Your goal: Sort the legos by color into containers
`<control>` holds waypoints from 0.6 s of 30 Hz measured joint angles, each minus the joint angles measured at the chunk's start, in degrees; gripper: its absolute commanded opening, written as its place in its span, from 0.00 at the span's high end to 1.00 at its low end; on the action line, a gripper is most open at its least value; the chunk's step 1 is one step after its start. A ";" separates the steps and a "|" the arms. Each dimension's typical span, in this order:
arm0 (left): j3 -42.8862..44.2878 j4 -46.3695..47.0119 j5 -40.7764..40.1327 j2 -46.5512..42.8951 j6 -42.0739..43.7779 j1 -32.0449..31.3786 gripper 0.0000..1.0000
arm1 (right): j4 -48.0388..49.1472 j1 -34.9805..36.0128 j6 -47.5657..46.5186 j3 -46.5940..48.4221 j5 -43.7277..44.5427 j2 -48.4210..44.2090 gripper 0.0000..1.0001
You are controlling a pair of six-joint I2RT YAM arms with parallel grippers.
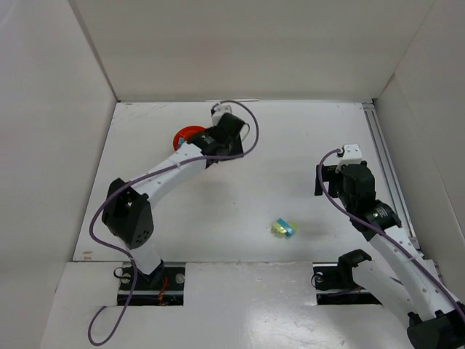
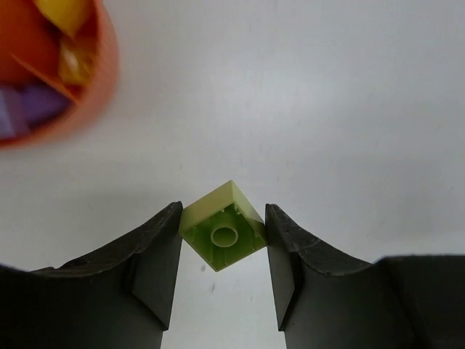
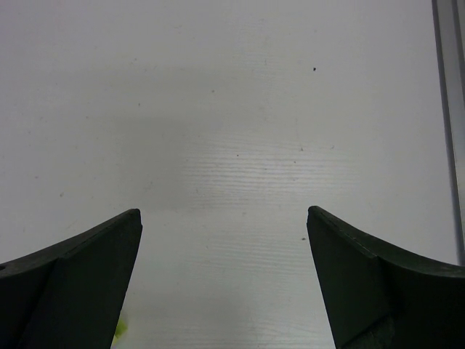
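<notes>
My left gripper is shut on a lime green lego, pinched by its corners between the fingertips, underside toward the camera, above the white table. The orange-red dish lies up and to the left of it, with purple, yellow and orange legos in separate compartments. From above, the left gripper sits just right of the dish. My right gripper is open and empty over bare table. A lime and a cyan lego lie together near the table's front edge, right of centre.
White walls enclose the table on the left, back and right. A metal rail runs along the right side and also shows in the right wrist view. A speck of lime green peeks beside the right gripper's left finger.
</notes>
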 measured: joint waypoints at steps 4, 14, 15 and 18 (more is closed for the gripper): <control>11.23 0.17 0.92 0.59 6.38 8.79 0.74 | 0.39 -0.37 -1.18 -0.02 0.74 0.00 0.00; 34.14 -4.26 2.71 17.40 15.65 20.28 0.70 | 1.90 -3.32 -2.73 0.17 3.32 6.03 0.00; 34.60 -5.05 2.93 18.73 16.17 20.83 0.70 | 2.10 -3.72 -2.99 0.17 3.37 6.86 0.00; 35.10 -7.34 3.32 21.97 17.42 22.75 0.70 | 2.62 -5.20 -3.67 0.46 3.17 9.03 0.00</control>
